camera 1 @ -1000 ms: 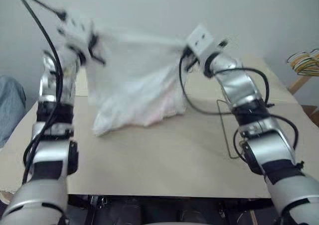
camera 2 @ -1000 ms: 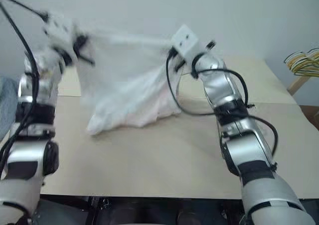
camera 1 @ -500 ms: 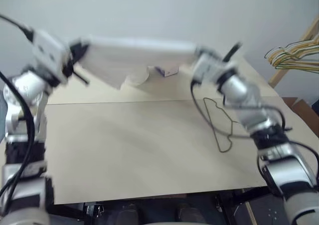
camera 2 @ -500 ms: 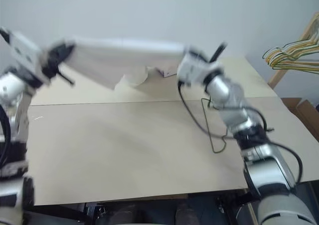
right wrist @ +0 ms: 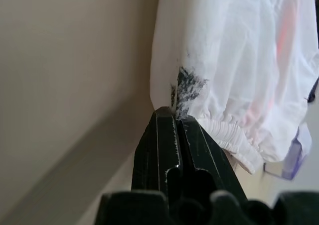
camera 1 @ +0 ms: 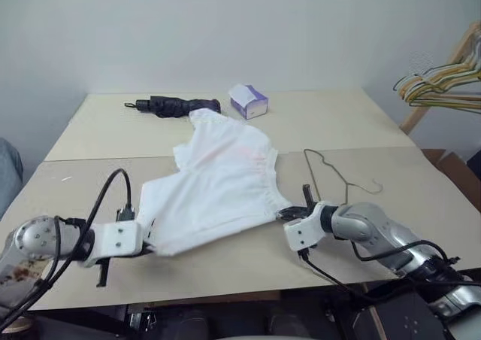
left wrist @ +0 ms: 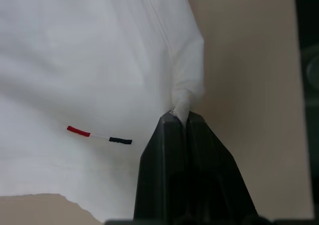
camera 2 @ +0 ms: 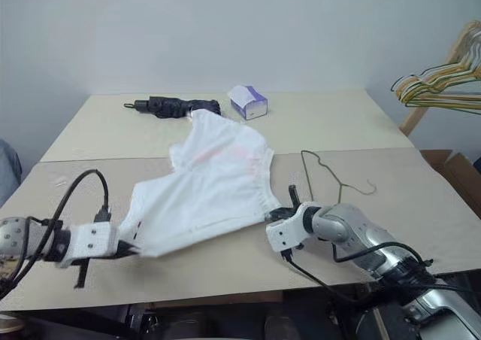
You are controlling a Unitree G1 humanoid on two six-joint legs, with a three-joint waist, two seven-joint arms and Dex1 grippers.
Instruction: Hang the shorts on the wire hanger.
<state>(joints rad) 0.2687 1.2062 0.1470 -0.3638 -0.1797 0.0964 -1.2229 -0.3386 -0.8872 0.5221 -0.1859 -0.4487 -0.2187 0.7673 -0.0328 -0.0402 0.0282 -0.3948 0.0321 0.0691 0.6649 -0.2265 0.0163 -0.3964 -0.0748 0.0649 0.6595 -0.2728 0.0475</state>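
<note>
With both end effectors, left (camera 1: pixel 148 244) and right (camera 1: pixel 284 215), pinched shut on thin corners of the shorts (camera 1: pixel 218 186) spread mid-frame on the tabletop (camera 1: pixel 331 125), cloth could slip out before reaching the wire hanger (camera 1: pixel 331 176) at center-right.

I see the shorts (camera 1: pixel 218 182) spread across the middle of the table (camera 1: pixel 391 122), blocking the central path. My left gripper (left wrist: pixel 178 116) and right gripper (right wrist: pixel 174 114) are both clamped on the cloth at the near edge. The wire hanger (camera 1: pixel 331 176) lies just beside the right arm. At the far side, a black folded umbrella (camera 1: pixel 174 105) and a small box (camera 1: pixel 248 101) obstruct. The table's far right corner offers free passage.
</note>
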